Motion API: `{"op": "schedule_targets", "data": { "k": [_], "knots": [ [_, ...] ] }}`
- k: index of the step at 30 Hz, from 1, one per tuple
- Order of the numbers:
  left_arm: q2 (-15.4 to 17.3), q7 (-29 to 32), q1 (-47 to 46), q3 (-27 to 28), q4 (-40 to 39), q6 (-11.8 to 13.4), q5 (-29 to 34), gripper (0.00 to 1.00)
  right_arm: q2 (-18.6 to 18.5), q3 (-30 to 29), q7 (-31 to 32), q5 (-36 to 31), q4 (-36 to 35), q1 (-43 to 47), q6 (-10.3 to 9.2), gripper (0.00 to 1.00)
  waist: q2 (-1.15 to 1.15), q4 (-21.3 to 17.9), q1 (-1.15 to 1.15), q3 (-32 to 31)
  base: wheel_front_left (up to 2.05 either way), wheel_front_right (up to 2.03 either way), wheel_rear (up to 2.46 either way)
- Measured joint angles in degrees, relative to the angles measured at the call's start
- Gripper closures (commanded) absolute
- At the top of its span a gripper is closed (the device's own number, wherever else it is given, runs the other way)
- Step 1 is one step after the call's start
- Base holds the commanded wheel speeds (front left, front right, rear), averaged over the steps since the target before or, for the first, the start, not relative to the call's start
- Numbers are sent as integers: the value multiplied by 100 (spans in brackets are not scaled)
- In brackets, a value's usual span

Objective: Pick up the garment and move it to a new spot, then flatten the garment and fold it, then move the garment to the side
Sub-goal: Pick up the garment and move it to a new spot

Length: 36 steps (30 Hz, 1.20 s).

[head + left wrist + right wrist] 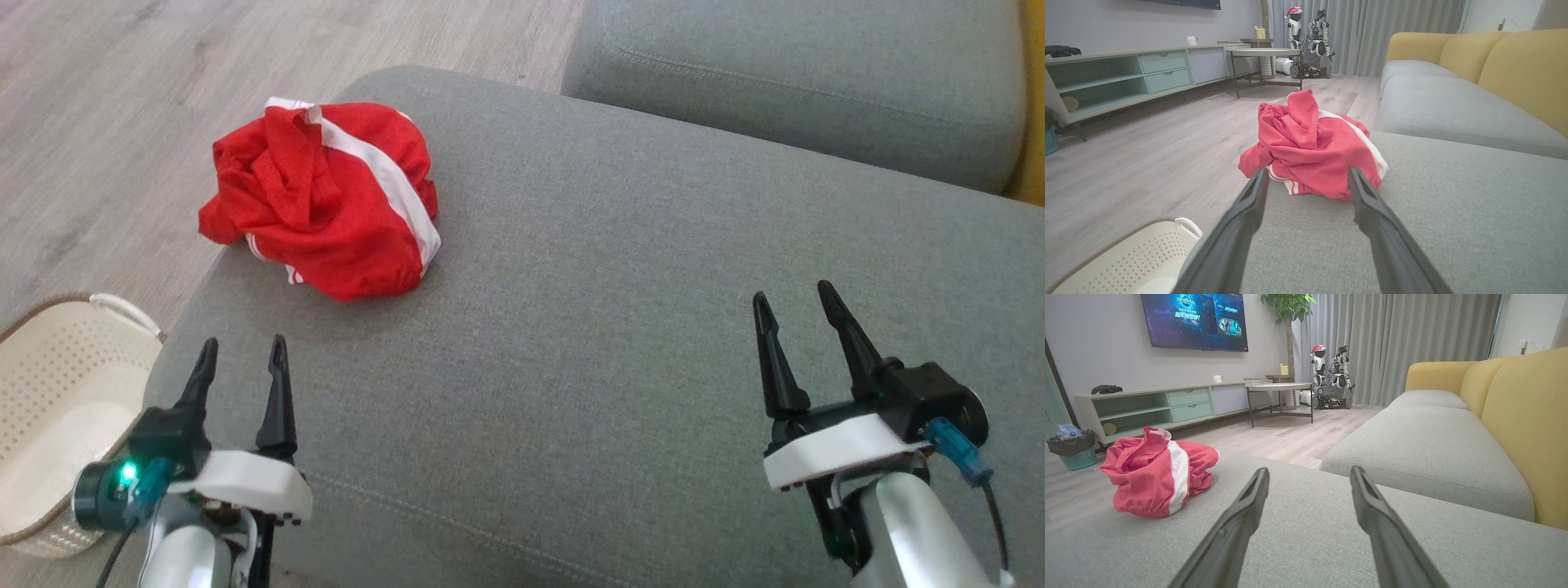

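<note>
A: Nearest, over the front of the grey cushion (571,327)?

B: Above the cushion's near left corner, left gripper (245,341): fingers spread wide, empty, clear of the fabric. Above the cushion's near right part, right gripper (793,292): fingers likewise parted, grasping nothing.

A: Low down, beside the cushion?

B: On the floor just off the cushion's near left corner, a cream perforated basket (57,367) with brown rim and white handle.

A: Location of the task's thing?

B: On the cushion's far left corner, the garment (326,204): red with white stripes, crumpled in a heap, one red fold reaching slightly past the cushion's left edge. Straight ahead of the left gripper, well apart from both pairs of fingers.

A: Just beyond the cushion?

B: To the cushion's left and behind it, pale wood floor (98,122). Past the cushion's far right edge, a second grey seat (800,82), with a yellow backrest (1527,428) along its right side.

A: Farthest from the cushion?

B: Across the floor, a low cabinet (1159,404) with pale green drawers, under a wall screen (1194,320). Further along, a round table (1278,387), then small robot figures (1331,375) in front of a grey curtain (1404,335).
</note>
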Motion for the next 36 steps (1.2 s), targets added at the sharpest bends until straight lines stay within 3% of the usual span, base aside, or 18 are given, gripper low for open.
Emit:
{"op": "schedule_targets", "data": {
  "k": [8,18,27,36],
  "knots": [
    [-22,0,-237,148,-111,33,38,0,-35,-48,1,-2,-156,-20,0,0,0,-4,0,271,0,0,0],
    [-23,-1,-1480,353,218,42,46,0,-272,-32,240,-97,-560,-454,0,0,0,-335,0,917,0,0,0],
    [271,-1,-2646,610,2106,-203,-80,0,-381,27,365,-100,-781,-627,0,0,0,-848,1,1482,0,0,0],
    [651,16,-3759,905,4089,-153,-319,0,-403,56,378,-100,-833,-828,0,0,0,-1209,1,1888,0,0,0]
  ]
}}
